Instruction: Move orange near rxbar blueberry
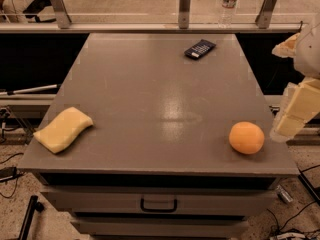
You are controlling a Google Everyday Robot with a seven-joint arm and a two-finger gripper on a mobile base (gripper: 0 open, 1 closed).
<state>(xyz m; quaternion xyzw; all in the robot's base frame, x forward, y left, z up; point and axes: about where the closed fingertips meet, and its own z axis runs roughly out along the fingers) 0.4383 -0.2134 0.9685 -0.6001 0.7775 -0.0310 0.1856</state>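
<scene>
The orange (246, 137) sits on the grey table (150, 99) near its front right corner. The rxbar blueberry (200, 49), a dark flat bar with pale print, lies at the far back of the table, right of centre. My gripper (294, 115), cream-coloured, hangs at the right edge of the view, just off the table's right side. It is a little right of and above the orange and does not touch it. It holds nothing that I can see.
A pale yellow wavy sponge (63, 129) lies near the front left corner. A rail with metal posts (185, 6) and a water bottle (229, 3) stand behind the table. A drawer handle (158, 204) shows below the front edge.
</scene>
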